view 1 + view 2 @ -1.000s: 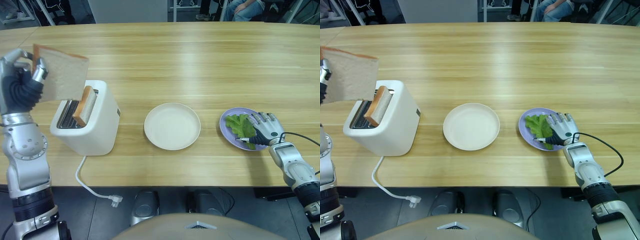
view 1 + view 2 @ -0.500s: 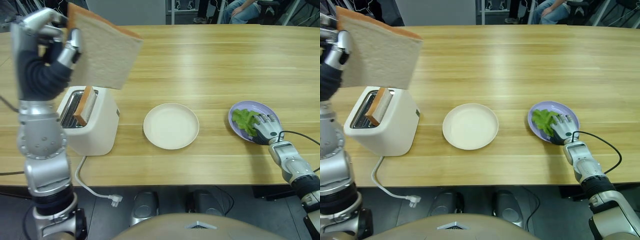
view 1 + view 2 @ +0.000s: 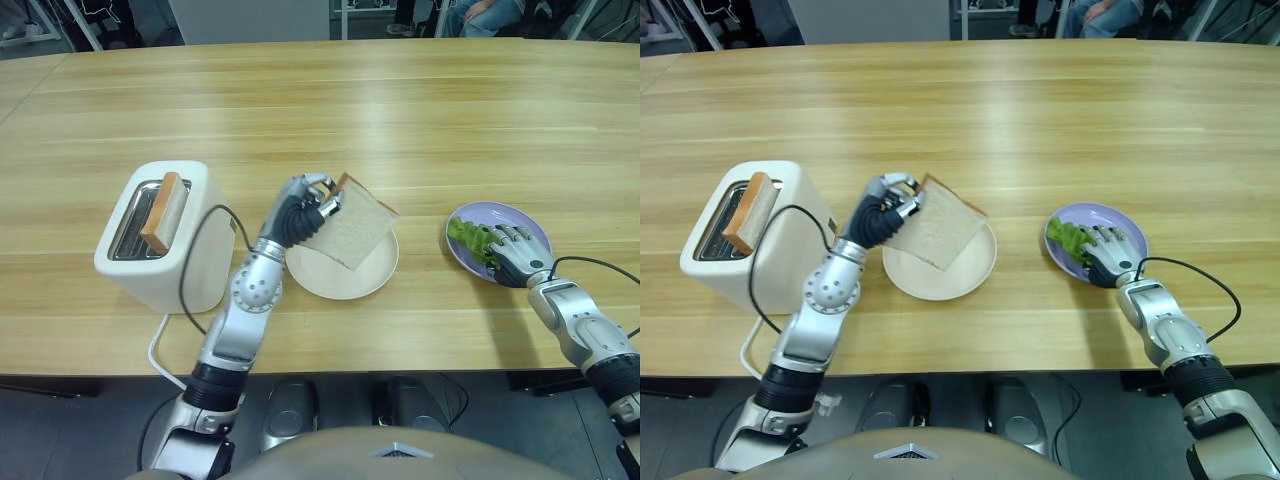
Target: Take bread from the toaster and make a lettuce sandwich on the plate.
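Note:
My left hand (image 3: 300, 207) is shut on a slice of white bread (image 3: 354, 234), holding it tilted just over the cream plate (image 3: 345, 282) at the table's middle. A white toaster (image 3: 160, 240) stands to the left with a second slice (image 3: 166, 209) sticking up from one slot. At the right, a purple plate (image 3: 512, 218) carries green lettuce (image 3: 470, 238). My right hand (image 3: 512, 256) rests on that plate with its fingers curled over the lettuce.
The toaster's white cord (image 3: 175, 365) trails off the table's near edge. The wide wooden table (image 3: 400, 110) stretches bare behind the plates. Chair and table legs stand in the room beyond its far edge.
My left hand has swung down and right from high above the toaster, carrying the bread slice to the cream plate. The camera view is nearly unchanged. My right hand stays on the lettuce plate.

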Tool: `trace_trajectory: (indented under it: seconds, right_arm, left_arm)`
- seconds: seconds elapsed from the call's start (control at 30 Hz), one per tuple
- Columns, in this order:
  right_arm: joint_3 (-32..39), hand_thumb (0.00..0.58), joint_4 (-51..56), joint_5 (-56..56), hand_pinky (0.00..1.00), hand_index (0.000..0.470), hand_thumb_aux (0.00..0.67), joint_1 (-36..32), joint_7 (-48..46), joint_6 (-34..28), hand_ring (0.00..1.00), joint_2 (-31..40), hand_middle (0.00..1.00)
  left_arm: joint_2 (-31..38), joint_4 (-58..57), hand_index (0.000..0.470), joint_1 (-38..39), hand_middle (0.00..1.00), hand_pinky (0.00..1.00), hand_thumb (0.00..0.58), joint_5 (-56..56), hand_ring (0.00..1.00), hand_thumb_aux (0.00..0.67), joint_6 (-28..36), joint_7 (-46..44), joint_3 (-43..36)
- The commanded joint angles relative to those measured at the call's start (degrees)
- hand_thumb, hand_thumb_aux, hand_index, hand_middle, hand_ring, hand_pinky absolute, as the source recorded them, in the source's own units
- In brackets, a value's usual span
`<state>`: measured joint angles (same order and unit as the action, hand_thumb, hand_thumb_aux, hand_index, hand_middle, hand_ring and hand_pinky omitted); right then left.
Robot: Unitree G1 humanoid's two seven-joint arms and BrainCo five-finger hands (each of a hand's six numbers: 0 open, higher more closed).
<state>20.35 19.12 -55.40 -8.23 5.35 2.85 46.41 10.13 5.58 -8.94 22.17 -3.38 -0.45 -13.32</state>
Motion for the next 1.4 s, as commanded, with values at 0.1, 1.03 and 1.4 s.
trace_trajectory:
  seconds: [0.1, 1.03, 1.4]
  right_arm:
    - [-2.6, 0.58, -7.3, 2.6, 0.0, 0.46, 0.67, 3.9, -4.0, 0.0, 0.0, 1.4, 0.0]
    - [-7.7, 0.58, -22.9, 2.4, 0.0, 0.46, 0.67, -5.0, -6.3, 0.9, 0.0, -4.9, 0.0]
    - [3.4, 0.58, -23.3, -2.6, 0.0, 0.46, 0.67, -8.6, -7.9, 1.1, 0.0, -18.6, 0.0]
  left_arm:
    - [-1.7, -19.4, 0.46, -3.8, 1.0, 1.0, 0.58, 1.0, 1.0, 0.67, -3.3, 2.8, -2.0]
    - [6.7, -10.6, 0.0, -4.0, 0.0, 0.0, 0.0, 20.2, 0.0, 0.0, -1.9, 17.0, -7.0]
    - [11.5, 26.8, 0.0, 4.6, 0.0, 0.0, 0.0, 18.8, 0.0, 0.0, 5.9, 6.6, 13.0]
